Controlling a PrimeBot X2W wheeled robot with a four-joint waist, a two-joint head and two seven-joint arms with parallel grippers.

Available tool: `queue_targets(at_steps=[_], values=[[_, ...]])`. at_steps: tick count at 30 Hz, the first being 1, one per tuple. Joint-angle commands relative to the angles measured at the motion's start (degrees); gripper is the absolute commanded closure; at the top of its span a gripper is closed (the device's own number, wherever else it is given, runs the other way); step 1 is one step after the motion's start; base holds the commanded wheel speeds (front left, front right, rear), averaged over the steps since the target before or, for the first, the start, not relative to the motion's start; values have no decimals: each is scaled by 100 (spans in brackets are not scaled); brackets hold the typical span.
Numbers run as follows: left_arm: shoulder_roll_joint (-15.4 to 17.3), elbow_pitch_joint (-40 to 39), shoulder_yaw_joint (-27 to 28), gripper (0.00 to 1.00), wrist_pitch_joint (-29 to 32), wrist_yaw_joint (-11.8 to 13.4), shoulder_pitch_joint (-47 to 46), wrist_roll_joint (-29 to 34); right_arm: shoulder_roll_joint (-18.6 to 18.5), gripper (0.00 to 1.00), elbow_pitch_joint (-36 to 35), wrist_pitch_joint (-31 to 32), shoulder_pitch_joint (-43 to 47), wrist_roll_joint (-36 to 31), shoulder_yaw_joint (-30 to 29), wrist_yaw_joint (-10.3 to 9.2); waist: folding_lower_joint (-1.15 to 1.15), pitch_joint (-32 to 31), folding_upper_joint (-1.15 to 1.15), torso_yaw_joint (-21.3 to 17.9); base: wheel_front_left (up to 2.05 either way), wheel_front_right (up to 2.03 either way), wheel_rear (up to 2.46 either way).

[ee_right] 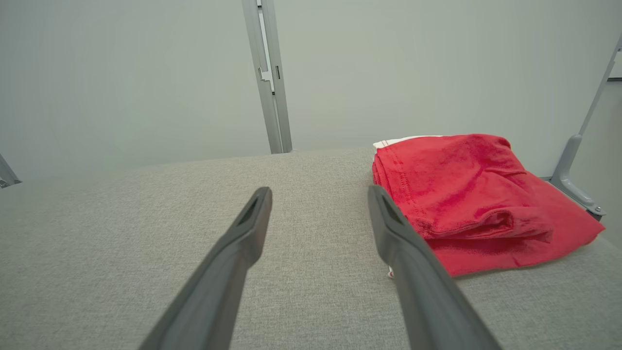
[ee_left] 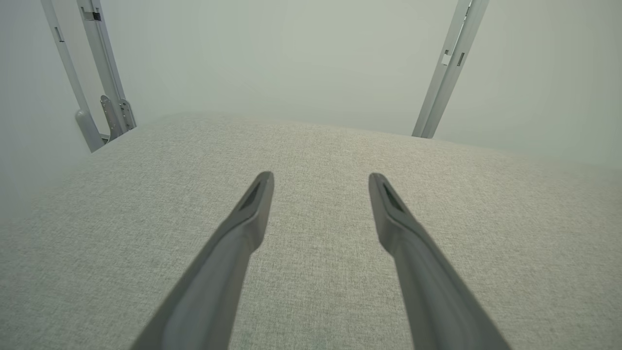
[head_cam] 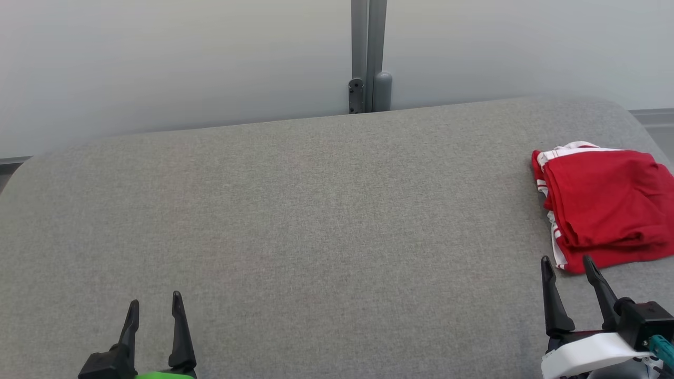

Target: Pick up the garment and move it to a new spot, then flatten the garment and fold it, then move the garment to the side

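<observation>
You're looking at the red garment [head_cam: 605, 205] lying far over on the right side of the grey padded table [head_cam: 316, 210], sitting as a stacked, doubled-over bundle with its white-striped trim facing left. That left edge is running near to far. The bundle's right part is going off the head view, so its long axis is hard to call from there. Your right gripper [head_cam: 566, 259] is hovering just on the near side of it, fingers pointing away from you, jaws standing wide apart with nothing between them. The near-left corner of the cloth is sitting just beyond the right-hand fingertip. The right wrist view is showing the same thing: the garment is lying ahead and off to the right of the jaw line, not centred in the gap. Whether a fingertip is grazing the cloth I can't tell; it looks just short. Your left gripper [head_cam: 155, 298] is waiting well apart at the near left, jaws also spread and holding nothing, bare table ahead of it. So the right arm is looking by far the nearer one, and any grab is going to call for a shift right and a short reach farther to bring that near edge between the fingers.
</observation>
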Motion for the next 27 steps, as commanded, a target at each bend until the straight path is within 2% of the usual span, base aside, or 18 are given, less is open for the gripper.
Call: queue_targets(at_steps=[1,2,3,9,27], values=[[12,9,13,0,0,12,21,-21,14,0,-15,-21,61,-42,-8,-2,0,-34,0,72,0,0,0],[13,52,9,0,0,1,32,-76,24,0,-23,-21,54,-75,11,-2,0,-29,0,89,0,0,0],[1,55,-9,100,0,-25,0,-52,32,100,-5,0,14,-42,12,0,0,-22,0,71,0,0,0],[-28,346,-3,100,34,-42,11,-130,131,100,263,42,51,56,34,1,0,-24,0,84,0,0,0],[-19,345,163,100,525,-207,-299,-1898,152,100,366,534,-236,1963,-34,1,0,-5,0,87,0,0,0]])
